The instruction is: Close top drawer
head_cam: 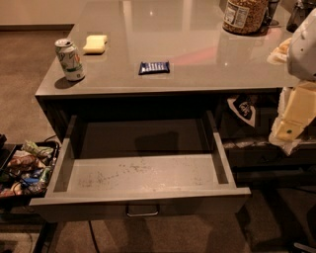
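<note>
The top drawer (143, 175) is pulled far out from under the grey counter (197, 49). Its speckled grey floor is bare and shows nothing inside. Its flat front (74, 206) faces me at the bottom of the camera view, with a small metal loop handle (142, 212) at its centre. My gripper (289, 129), with its pale yellow and white arm parts, hangs at the right edge of the view. It is beside the counter front, right of the drawer's right side wall and apart from it.
On the counter stand a green-white soda can (70, 59), a yellow sponge (95, 43), a blue snack packet (154, 67) and a large jar (245, 15). A black tray of snack packets (24, 168) sits left of the drawer. A black-white patch (243, 109) shows under the counter on the right.
</note>
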{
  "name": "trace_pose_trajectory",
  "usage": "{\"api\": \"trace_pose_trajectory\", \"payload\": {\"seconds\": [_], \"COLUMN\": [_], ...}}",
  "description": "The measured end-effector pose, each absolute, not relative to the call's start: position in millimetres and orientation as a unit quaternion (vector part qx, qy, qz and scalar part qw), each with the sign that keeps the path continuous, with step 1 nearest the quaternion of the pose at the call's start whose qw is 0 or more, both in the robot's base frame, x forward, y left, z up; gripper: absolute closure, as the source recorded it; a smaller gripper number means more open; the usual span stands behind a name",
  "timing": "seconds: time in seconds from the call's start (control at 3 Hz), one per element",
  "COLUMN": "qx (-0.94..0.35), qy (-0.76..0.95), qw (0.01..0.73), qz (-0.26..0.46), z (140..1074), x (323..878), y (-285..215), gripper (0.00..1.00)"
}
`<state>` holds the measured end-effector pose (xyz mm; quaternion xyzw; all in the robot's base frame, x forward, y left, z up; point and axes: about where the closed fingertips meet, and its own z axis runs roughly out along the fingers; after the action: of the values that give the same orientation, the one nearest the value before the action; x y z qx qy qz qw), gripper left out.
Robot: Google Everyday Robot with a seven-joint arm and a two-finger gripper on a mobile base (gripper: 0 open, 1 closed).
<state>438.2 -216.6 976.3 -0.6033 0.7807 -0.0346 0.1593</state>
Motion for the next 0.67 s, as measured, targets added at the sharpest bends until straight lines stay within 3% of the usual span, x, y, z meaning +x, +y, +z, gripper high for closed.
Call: {"api": "trace_pose_trajectory", "payload": {"seconds": [0.67], "qx": [-0.604], "qy": [0.777], "qw": [0.174], "qz": [-0.041], "z": [978.4], "x": [436.4], "y": [-215.3], "gripper": [0.00]}}
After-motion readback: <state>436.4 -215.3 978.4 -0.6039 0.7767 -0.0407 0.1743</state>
